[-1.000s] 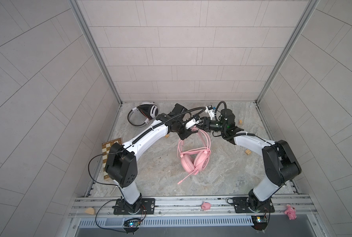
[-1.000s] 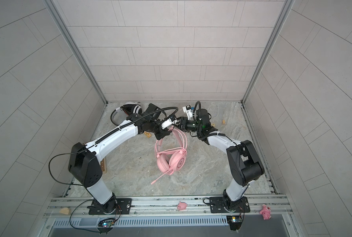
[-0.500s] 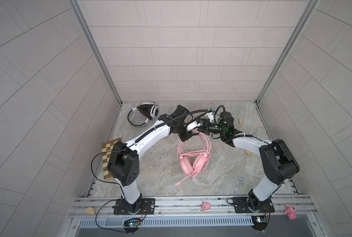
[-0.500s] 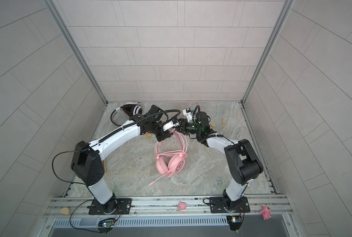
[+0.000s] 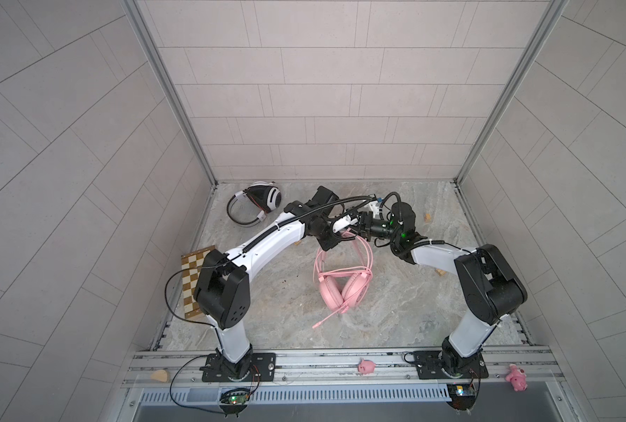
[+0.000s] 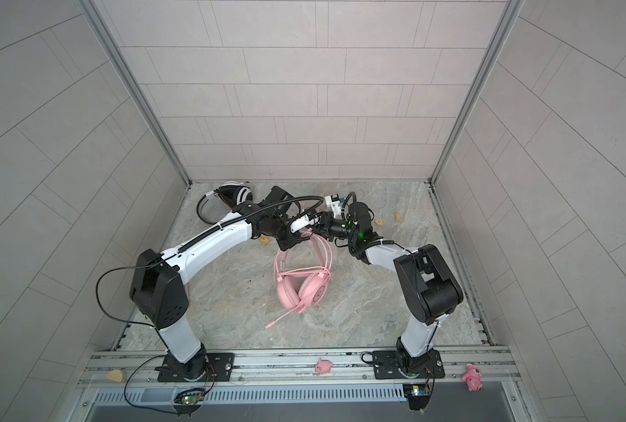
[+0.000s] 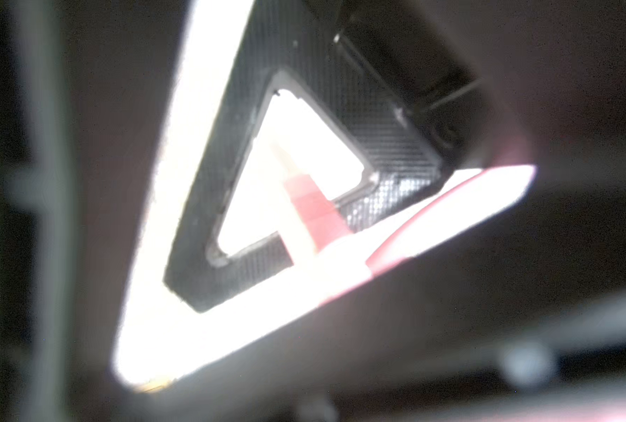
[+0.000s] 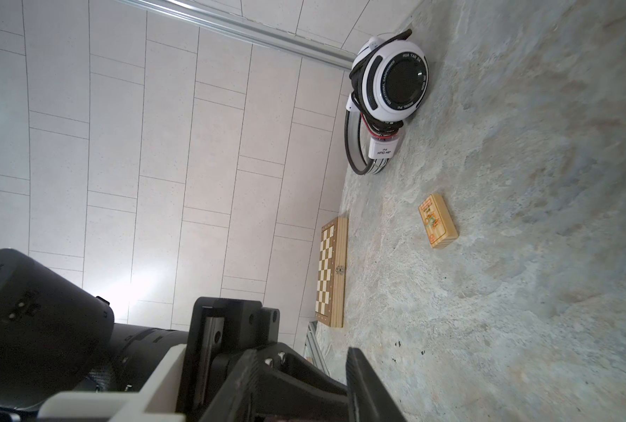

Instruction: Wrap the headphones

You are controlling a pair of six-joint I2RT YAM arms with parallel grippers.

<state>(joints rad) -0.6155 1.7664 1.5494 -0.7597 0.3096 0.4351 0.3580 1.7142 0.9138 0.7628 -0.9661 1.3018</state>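
Find the pink headphones at the middle, band top under the left gripper, pinched fully together, hold itself hidden. See the right gripper just beside, fingers partly apart, nothing seen between. Note white headphones back-left, chessboard at the left edge, open table front and right.

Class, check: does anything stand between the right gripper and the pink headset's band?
Nothing visible does. In both top views the open right gripper sits beside the band top of the pink over-ear headset, which the shut left gripper appears to hold.
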